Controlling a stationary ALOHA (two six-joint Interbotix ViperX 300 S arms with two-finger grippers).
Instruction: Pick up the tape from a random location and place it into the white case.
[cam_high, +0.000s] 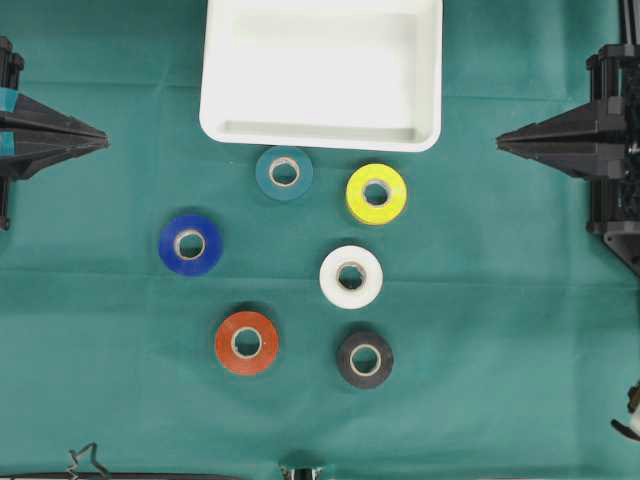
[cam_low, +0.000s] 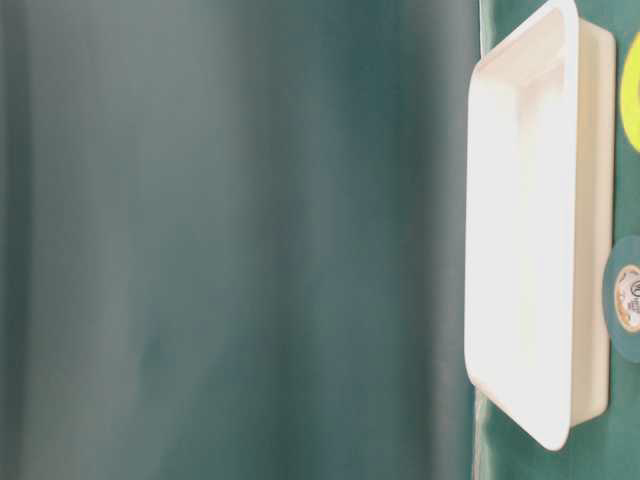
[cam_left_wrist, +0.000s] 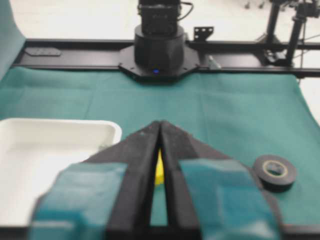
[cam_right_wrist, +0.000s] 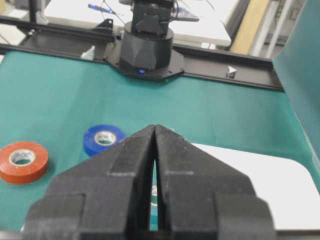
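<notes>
The white case (cam_high: 225, 112) lies empty at the top middle of the green cloth; it also shows in the table-level view (cam_low: 590, 250), the left wrist view (cam_left_wrist: 30, 131) and the right wrist view (cam_right_wrist: 290, 200). Several tape rolls lie below it: teal (cam_high: 284, 173), yellow (cam_high: 376, 194), blue (cam_high: 190, 244), white (cam_high: 351, 277), orange (cam_high: 246, 342) and black (cam_high: 365, 359). My left gripper (cam_high: 104, 142) rests shut at the left edge, holding nothing. My right gripper (cam_high: 499, 143) rests shut at the right edge, also empty. Both point toward the middle, well clear of every roll.
The opposite arm base (cam_left_wrist: 158, 47) stands beyond the cloth in the left wrist view, and the other base (cam_right_wrist: 147, 50) in the right wrist view. Black frame rails (cam_right_wrist: 50, 35) border the cloth. A green backdrop (cam_low: 230, 240) fills most of the table-level view.
</notes>
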